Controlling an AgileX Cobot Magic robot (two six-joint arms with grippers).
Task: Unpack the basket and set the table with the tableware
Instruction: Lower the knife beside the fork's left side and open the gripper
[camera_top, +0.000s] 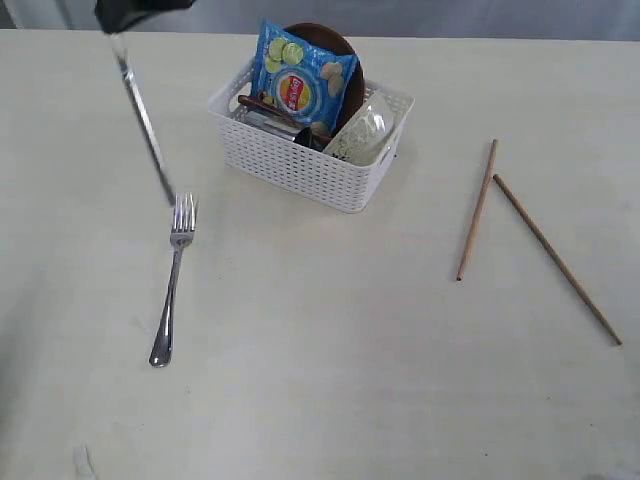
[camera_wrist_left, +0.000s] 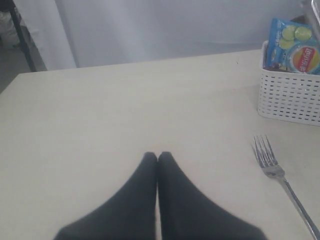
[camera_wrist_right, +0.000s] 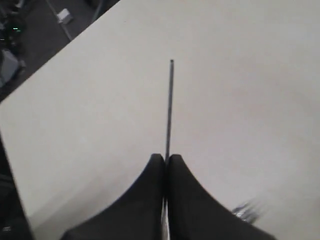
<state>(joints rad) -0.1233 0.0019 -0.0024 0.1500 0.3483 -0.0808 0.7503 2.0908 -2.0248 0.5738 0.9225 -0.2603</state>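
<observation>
My right gripper is shut on the handle end of the steel knife. The knife hangs slanted above the table, its tip just above the fork's tines. The steel fork lies flat, left of the white basket. In the basket stand the dark brown plate, the off-white bowl and the wooden spoon. Two chopsticks lie at the right. My left gripper is shut and holds nothing, well above bare table.
A blue chip bag leans upright in the basket in front of the plate. In the right wrist view the table's edge runs close by, with dark floor beyond it.
</observation>
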